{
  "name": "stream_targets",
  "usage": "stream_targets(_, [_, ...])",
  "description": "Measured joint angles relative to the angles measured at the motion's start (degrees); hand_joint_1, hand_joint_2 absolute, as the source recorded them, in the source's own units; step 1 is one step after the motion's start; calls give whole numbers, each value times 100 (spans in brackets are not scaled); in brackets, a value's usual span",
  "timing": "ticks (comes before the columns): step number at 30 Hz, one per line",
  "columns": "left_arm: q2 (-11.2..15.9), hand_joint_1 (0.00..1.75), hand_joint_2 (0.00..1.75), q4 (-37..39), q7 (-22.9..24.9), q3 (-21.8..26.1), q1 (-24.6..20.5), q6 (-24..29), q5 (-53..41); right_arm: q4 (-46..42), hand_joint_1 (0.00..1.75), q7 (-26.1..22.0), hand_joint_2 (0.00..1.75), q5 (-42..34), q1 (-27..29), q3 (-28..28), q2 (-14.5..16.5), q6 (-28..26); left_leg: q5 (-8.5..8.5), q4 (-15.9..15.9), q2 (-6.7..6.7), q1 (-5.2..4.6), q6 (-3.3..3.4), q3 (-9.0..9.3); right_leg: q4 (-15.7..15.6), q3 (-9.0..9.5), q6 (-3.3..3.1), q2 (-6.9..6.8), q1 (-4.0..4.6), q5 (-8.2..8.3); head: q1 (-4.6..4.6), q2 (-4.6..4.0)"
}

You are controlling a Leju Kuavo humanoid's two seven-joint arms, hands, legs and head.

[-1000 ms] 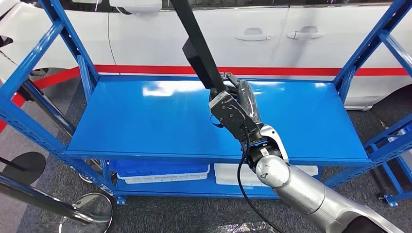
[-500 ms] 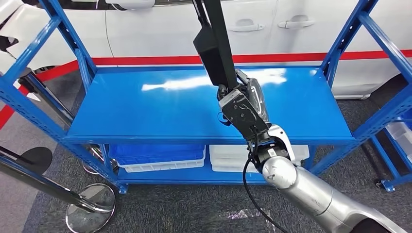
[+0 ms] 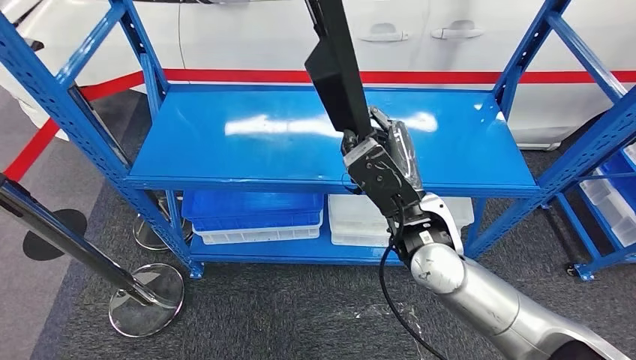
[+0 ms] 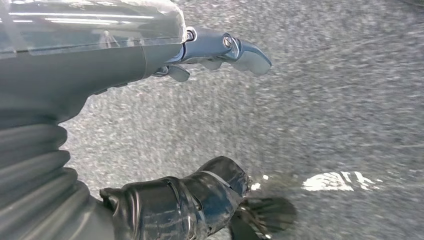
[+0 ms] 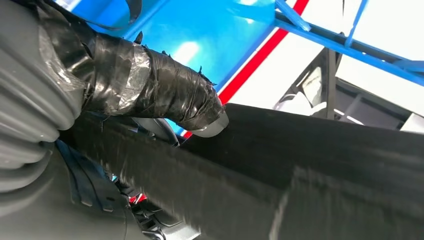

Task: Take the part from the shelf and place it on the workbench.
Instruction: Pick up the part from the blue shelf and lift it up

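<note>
My right hand (image 3: 382,166) grips a long black part (image 3: 339,75) by its lower end and holds it up over the blue shelf (image 3: 247,150). The part runs up and leftward out of the head view's top edge. In the right wrist view the black part (image 5: 310,165) crosses the picture, with the taped thumb (image 5: 165,95) pressed against it. My left hand (image 4: 150,150) hangs over grey carpet, its fingers apart and nothing in them.
The shelf's top board is bare; white and blue trays (image 3: 255,217) sit on its lower level. A white car (image 3: 420,37) stands behind, beyond a red barrier belt. A stanchion post with a round base (image 3: 146,307) is at the left, another blue rack (image 3: 600,187) at the right.
The whole head view has shifted: the shelf now sits farther off and lower trays show more. My right hand keeps its hold on the black part, lifted off the shelf board.
</note>
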Motion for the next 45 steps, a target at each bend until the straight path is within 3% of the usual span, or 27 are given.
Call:
stream_targets(1, [0,0,175,0,25,-6,0,5,-35,-3,175,1,175,0,10,-13,-20,1,65,14,1,-3,-4,-98,251,15,12,0,0,-25,6,0])
stream_targets(3, [1,0,175,1,71,-27,2,16,-111,-4,175,3,175,-1,21,-26,-49,4,175,62,1,-4,-28,-292,233,283,20,-1,-5,215,14,0])
stream_targets(4, [2,0,175,1,87,-48,0,23,-143,-10,175,3,175,-3,23,-29,-55,6,220,98,-1,-3,-50,-378,-66,565,13,0,-11,322,16,0])
stream_targets(6, [4,0,175,1,107,-96,-4,34,-185,-37,175,1,175,-9,24,-44,-60,12,298,171,-8,-17,-109,-519,-849,1159,-31,6,5,283,9,0])
stream_targets(8, [9,0,175,1,116,-129,-5,50,-203,-69,175,-7,175,-16,28,-61,-65,16,399,175,-13,-28,-177,-574,-1268,1384,-99,17,45,165,22,0])
stream_targets(10, [13,0,175,1,134,-156,11,66,-223,-81,175,-12,175,-17,39,-67,-74,17,490,141,-22,-9,-249,-606,-1334,1317,-195,9,46,253,45,0])
stream_targets(11, [13,0,175,1,151,-179,22,69,-242,-84,175,-12,175,-15,45,-67,-79,16,419,179,-27,2,-281,-651,-1342,1265,-245,0,39,316,46,0])
stream_targets(13, [10,0,175,2,208,-249,31,76,-322,-91,175,-12,175,2,58,-68,-84,14,-49,571,-33,20,-334,-793,-1357,1129,-342,-18,26,457,26,0])
stream_targets(15, [14,0,175,2,281,-311,20,84,-401,-98,175,-11,175,21,71,-68,-87,9,-591,1264,-34,21,-367,-942,-1349,962,-391,-17,46,589,11,0])
stream_targets(17, [22,0,175,2,337,-371,11,87,-434,-100,175,-9,175,24,101,-69,-96,5,-692,1713,-35,13,-360,-911,-1335,777,-401,-12,70,723,12,0])
stream_targets(18, [25,0,175,2,358,-397,9,87,-444,-103,175,-8,175,23,118,-70,-102,4,-581,1701,-36,3,-338,-768,-1324,680,-401,-9,80,791,13,0])
stream_targets(20, [40,0,175,2,386,-425,-2,88,-453,-120,175,-4,175,22,135,-75,-116,4,-353,1111,-38,-40,-252,-204,-1307,528,-390,-6,96,914,11,0])
stream_targets(22, [68,0,175,2,405,-429,-29,89,-465,-153,175,-3,175,23,138,-97,-133,4,-410,300,-38,-90,-169,397,-1310,439,-351,-17,108,1034,15,0])
stream_targets(24, [91,0,175,2,427,-467,-51,91,-485,-178,175,6,175,38,138,-129,-143,5,-478,-65,-39,-130,-131,571,-1352,417,-293,-37,96,1158,6,0])
stream_targets(26, [99,0,175,2,457,-527,-54,92,-501,-188,175,35,175,73,143,-148,-153,3,-337,-141,-21,-114,-89,505,-1407,403,-228,-39,86,1251,-10,0])
stream_targets(27, [101,0,175,2,472,-549,-54,92,-503,-192,175,54,175,96,146,-156,-166,-3,-246,-181,-2,-98,-49,465,-1347,364,-195,-27,85,1141,-7,0])
stream_targets(29, [101,0,175,2,489,-566,-51,92,-506,-195,175,79,175,131,150,-173,-191,-21,-78,-214,37,-74,7,342,-938,229,-146,-6,73,633,22,0])
stream_targets(30, [101,0,175,2,495,-574,-50,92,-508,-196,175,91,175,146,154,-184,-199,-31,8,-206,41,-75,27,234,-545,134,-117,0,62,299,39,0])
stream_targets(32, [101,0,175,2,497,-593,-50,92,-511,-196,175,108,175,163,172,-201,-211,-44,138,-160,45,-70,14,17,124,54,-64,-2,25,24,44,0])
stream_targets(34, [101,0,175,2,497,-618,-50,92,-512,-196,175,118,175,175,182,-217,-231,-54,254,-71,45,-48,-27,-227,183,293,-9,-4,-23,222,45,0])
stream_targets(36, [107,0,175,2,497,-632,-51,93,-512,-205,175,124,175,183,180,-230,-244,-62,332,54,40,-25,-96,-450,-420,828,41,-1,-61,380,49,0])
stream_targets(37, [112,0,175,2,497,-638,-53,95,-512,-218,175,126,175,186,182,-237,-246,-65,364,114,36,-22,-135,-535,-755,1059,23,11,-54,328,40,0])
stream_targets(39, [122,0,175,2,497,-667,-53,99,-512,-243,175,132,175,192,188,-257,-247,-74,458,168,20,-25,-214,-640,-1179,1274,-58,34,-15,176,33,0])
stream_targets(41, [121,0,175,2,502,-699,-34,99,-512,-255,175,136,175,196,194,-272,-251,-89,572,141,3,-6,-278,-679,-1222,1193,-182,33,9,247,45,0])
stream_targets(42, [119,0,175,2,507,-708,-18,98,-512,-258,175,137,175,197,193,-275,-254,-95,519,167,-3,13,-307,-725,-1226,1138,-246,26,12,310,49,0])
stream_targets(44, [113,0,175,2,513,-715,8,95,-512,-264,175,138,175,197,194,-279,-258,-100,121,481,-7,36,-351,-858,-1247,1014,-349,13,5,439,33,0])
stream_targets(45, [110,0,175,2,514,-717,8,94,-511,-271,175,139,175,197,194,-284,-259,-101,-214,833,-8,43,-366,-954,-1247,941,-385,11,13,512,20,0])
